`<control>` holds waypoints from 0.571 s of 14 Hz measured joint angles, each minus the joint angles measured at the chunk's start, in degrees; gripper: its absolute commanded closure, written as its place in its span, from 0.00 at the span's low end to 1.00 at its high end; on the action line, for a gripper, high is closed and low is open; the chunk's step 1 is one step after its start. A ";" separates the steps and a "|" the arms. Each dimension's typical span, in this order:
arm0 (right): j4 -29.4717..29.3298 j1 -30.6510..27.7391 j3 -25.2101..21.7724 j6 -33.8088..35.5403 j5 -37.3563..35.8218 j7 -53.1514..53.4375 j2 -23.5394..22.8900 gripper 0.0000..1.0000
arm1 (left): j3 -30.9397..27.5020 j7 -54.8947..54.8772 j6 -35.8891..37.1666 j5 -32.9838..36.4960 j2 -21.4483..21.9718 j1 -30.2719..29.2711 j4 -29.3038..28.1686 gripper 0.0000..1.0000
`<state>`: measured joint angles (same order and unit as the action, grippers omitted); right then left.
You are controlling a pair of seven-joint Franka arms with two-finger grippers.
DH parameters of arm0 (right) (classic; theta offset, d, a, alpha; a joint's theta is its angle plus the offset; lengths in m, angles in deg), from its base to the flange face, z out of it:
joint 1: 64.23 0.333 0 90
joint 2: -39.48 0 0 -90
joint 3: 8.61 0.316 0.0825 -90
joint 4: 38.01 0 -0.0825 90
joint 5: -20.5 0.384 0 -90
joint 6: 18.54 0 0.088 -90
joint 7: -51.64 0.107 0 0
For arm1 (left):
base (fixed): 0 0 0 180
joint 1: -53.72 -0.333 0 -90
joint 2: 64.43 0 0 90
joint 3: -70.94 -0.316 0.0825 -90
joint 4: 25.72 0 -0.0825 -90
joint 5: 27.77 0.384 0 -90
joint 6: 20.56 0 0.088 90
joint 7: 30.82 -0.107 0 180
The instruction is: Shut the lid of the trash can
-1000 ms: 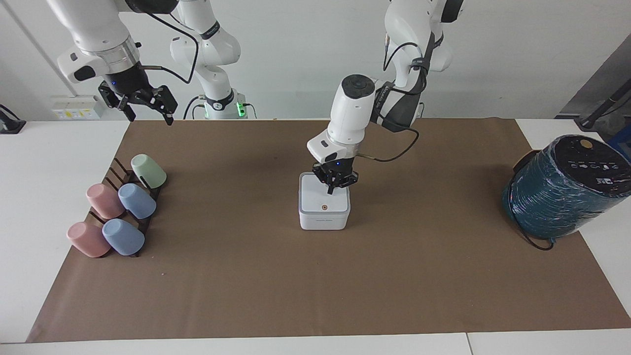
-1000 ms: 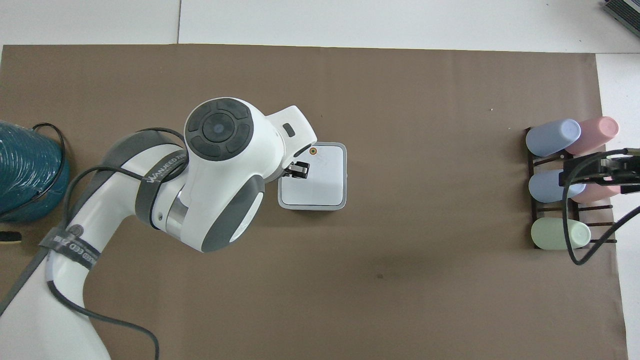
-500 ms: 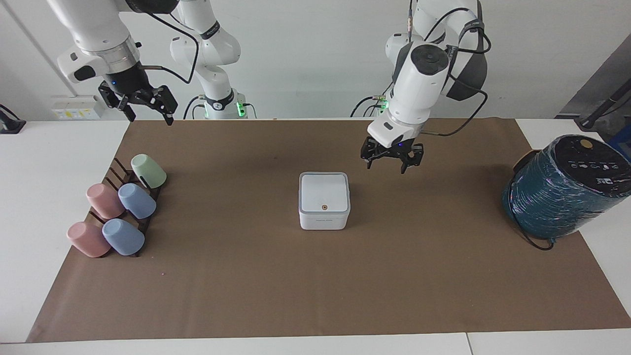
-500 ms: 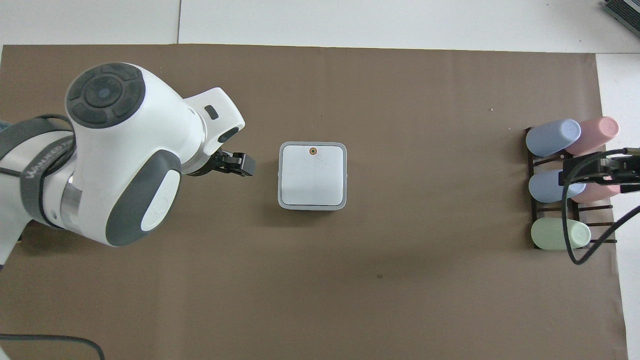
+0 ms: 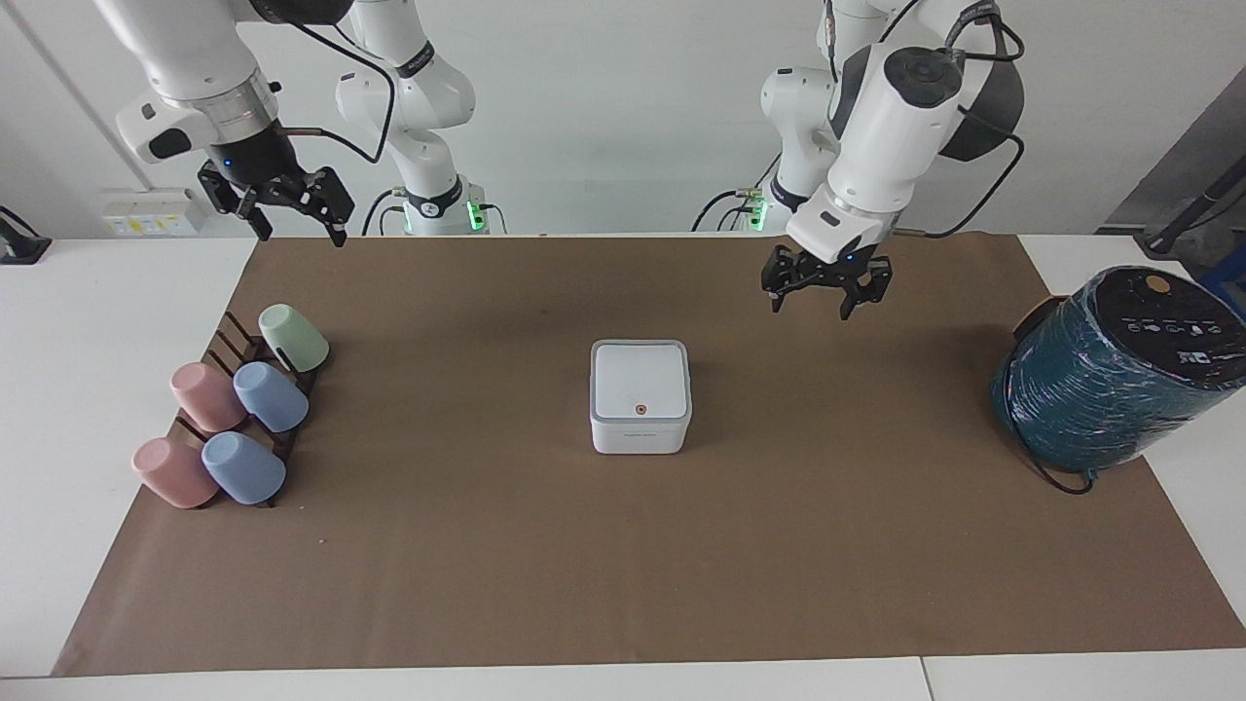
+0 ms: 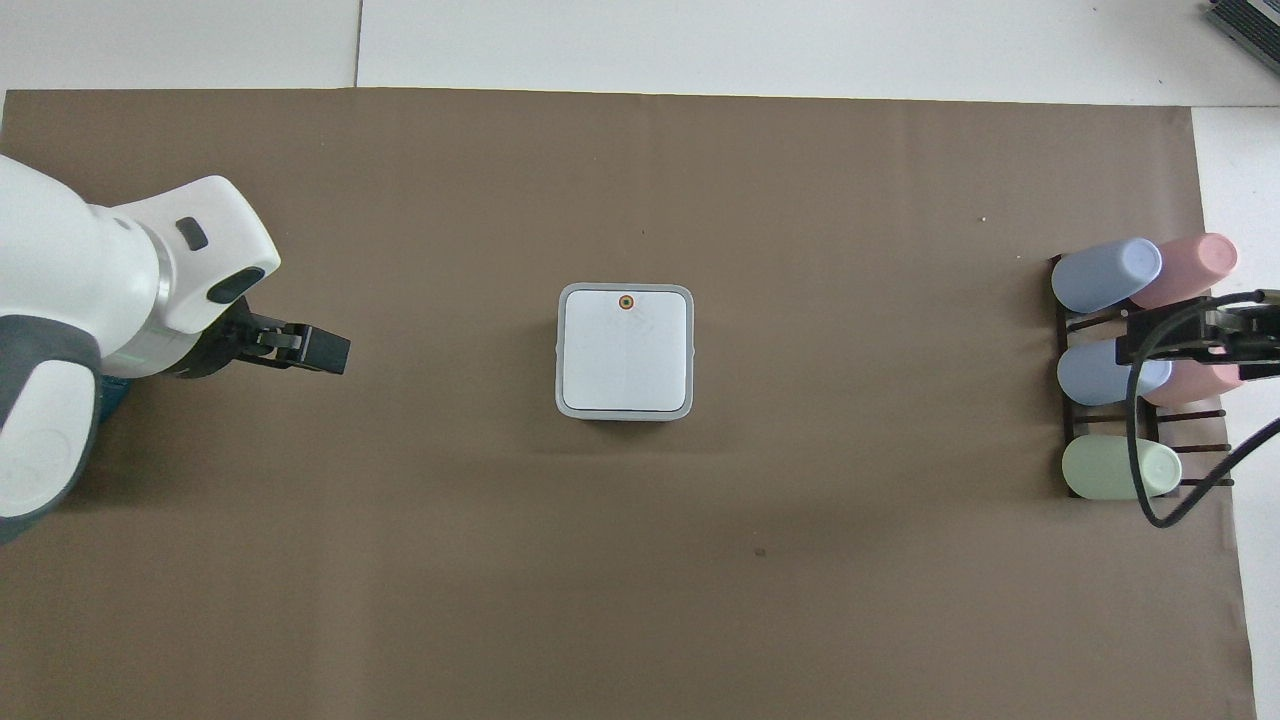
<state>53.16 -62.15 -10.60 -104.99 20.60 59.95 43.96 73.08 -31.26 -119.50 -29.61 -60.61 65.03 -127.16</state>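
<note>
The white trash can stands in the middle of the brown mat. Its lid lies flat and shut on top, orange-red dot facing up. My left gripper is open and empty, raised over the mat between the trash can and the left arm's end of the table. My right gripper is open and empty, waiting high over the cup rack at the right arm's end.
A dark rack holds several pastel cups lying on their sides at the right arm's end. A large teal-wrapped cylinder with a black cable sits at the left arm's end.
My left gripper lifted off the lid, opened and drew away toward the left arm's end of the table. The lid stays shut. The right arm has not moved.
</note>
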 measured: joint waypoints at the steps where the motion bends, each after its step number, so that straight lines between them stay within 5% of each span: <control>1: -0.60 0.00 0.00 0.11 0.03 -0.01 -0.33 0.00 | -0.03 -1.49 0.05 0.00 0.56 -1.36 0.02 0.00; 8: -0.74 -0.20 -0.28 0.99 0.01 -0.04 -0.97 0.00 | -0.07 -3.32 8.15 0.01 -0.12 -7.16 7.86 0.00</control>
<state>52.43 -62.36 -10.88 -104.00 20.60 59.91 42.99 73.01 -34.59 -111.36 -29.60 -60.73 57.87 -119.30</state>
